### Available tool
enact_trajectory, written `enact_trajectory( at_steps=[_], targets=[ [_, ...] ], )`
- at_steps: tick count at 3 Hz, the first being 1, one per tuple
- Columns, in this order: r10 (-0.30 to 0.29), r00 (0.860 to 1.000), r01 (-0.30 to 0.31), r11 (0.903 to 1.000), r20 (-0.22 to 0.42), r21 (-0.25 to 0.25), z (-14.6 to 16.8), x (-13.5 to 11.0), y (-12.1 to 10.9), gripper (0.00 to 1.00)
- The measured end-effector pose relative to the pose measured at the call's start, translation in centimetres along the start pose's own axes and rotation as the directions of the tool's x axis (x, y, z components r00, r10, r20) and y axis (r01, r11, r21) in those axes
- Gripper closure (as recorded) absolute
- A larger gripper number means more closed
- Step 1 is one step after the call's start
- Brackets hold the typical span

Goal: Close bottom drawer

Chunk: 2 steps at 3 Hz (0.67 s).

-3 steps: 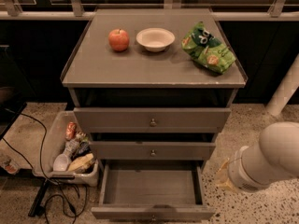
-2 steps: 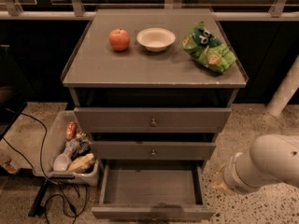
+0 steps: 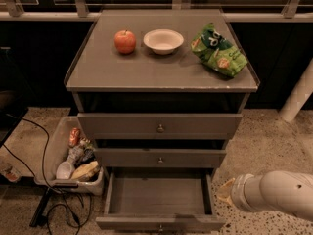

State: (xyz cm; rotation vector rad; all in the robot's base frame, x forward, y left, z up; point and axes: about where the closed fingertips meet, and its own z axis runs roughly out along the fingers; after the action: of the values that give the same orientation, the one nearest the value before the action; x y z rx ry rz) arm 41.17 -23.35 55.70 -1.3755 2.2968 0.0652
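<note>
Bottom drawer (image 3: 159, 223) stands fully open, unclosed; the pincer (image 3: 226, 192), its state impossible to tell, hovers below the surface's (image 3: 146, 72) front-right corner.

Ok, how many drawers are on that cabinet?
3, stacked: top drawer under the tabletop, middle drawer below it, bottom drawer lowest, pulled open. The gripper is low, right of the bottom drawer.
</note>
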Motion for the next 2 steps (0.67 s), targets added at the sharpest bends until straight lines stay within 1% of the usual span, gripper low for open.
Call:
enact_trajectory(
  at_steps=[1, 2],
  targets=[
    [0.039, 0.992, -0.042, 0.9988, 0.124, 0.025, 2.9, -0.5, -0.9, 1.0],
    [0.018, 0.988, -0.025, 0.9989, 0.154, 0.039, 3.7, 0.9, -1.3, 1.0]
  ],
)
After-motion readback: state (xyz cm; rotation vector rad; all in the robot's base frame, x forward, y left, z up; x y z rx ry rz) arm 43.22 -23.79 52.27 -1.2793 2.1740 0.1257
